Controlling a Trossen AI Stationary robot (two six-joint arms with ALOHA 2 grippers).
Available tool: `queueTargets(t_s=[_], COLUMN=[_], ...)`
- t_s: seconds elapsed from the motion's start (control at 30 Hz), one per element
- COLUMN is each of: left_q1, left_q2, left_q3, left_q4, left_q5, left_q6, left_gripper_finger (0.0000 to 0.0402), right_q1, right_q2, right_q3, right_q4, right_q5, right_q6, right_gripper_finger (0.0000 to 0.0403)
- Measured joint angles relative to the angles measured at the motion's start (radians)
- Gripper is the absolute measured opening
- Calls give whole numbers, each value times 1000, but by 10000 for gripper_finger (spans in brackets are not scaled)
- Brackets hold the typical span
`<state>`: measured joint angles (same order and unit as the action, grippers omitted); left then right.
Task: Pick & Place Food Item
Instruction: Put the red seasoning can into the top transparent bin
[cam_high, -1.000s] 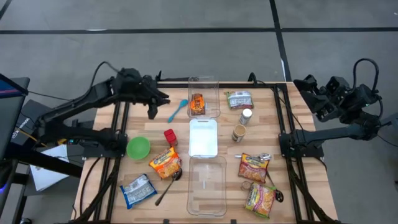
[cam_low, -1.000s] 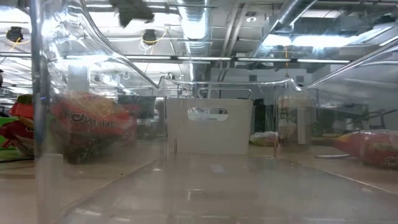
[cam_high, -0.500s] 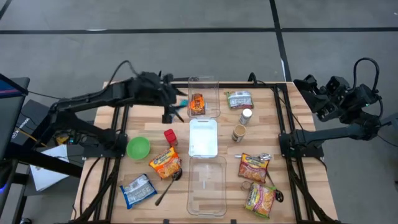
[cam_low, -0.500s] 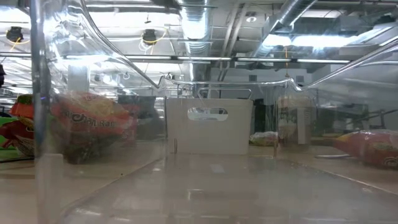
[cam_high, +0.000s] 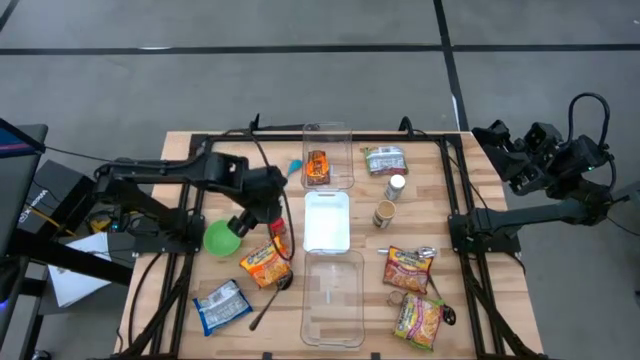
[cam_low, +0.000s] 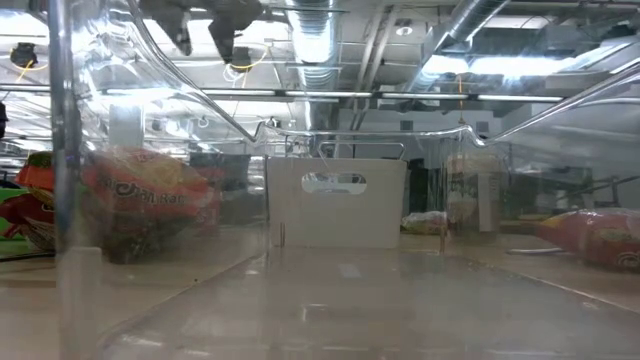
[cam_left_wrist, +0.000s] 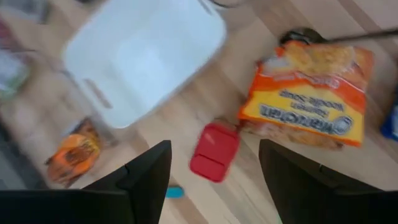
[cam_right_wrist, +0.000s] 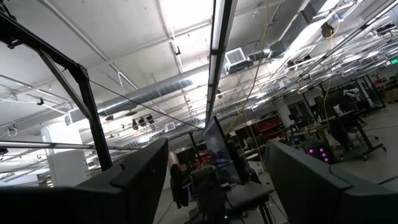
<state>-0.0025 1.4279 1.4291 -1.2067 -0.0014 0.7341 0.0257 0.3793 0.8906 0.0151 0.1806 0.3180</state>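
My left gripper (cam_high: 264, 207) (cam_low: 200, 32) hangs open above the table's middle left, pointing down. In the left wrist view a small red box (cam_left_wrist: 214, 151) (cam_high: 274, 222) lies on the wood between and beyond the two fingers, untouched. Beside it lies an orange noodle packet (cam_left_wrist: 308, 93) (cam_high: 266, 262), flat on the table. A white bin (cam_left_wrist: 146, 59) (cam_high: 326, 221) stands at the centre. An orange snack (cam_left_wrist: 74, 155) (cam_high: 317, 167) lies in the far clear container (cam_high: 327, 140). My right gripper (cam_high: 503, 150) (cam_right_wrist: 214, 180) waits open beyond the table's right edge, raised toward the ceiling.
A green bowl (cam_high: 222, 238) sits left of the left gripper, and a blue packet (cam_high: 222, 305) and a spoon (cam_high: 270, 305) lie nearer. A clear container (cam_high: 332, 298) stands at the near middle. Noodle packets (cam_high: 408, 268), a green packet (cam_high: 384, 159) and two jars (cam_high: 397, 185) fill the right half.
My left gripper has swung from the table's far left corner toward the near edge and the middle, coming down over the red box. It has rolled and tipped from nearly level to pointing down. In the low view its fingers now stand apart.
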Motion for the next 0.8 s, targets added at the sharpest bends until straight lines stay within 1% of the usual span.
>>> queueTargets(t_s=[0.23, 0.57, 0.8], left_q1=[-12, -6, 9], left_q2=[43, 45, 45], left_q3=[0, -2, -109], left_q4=[-3, 4, 59], left_q5=[2, 2, 5], left_q6=[53, 77, 96], left_gripper_finger=[237, 237, 237], right_q1=[0, 0, 0], right_q2=[0, 0, 0], right_q3=[0, 0, 0], right_q4=[-8, -8, -8], right_q5=[-1, -7, -22], right_q6=[-3, -3, -3], right_gripper_finger=[263, 263, 263])
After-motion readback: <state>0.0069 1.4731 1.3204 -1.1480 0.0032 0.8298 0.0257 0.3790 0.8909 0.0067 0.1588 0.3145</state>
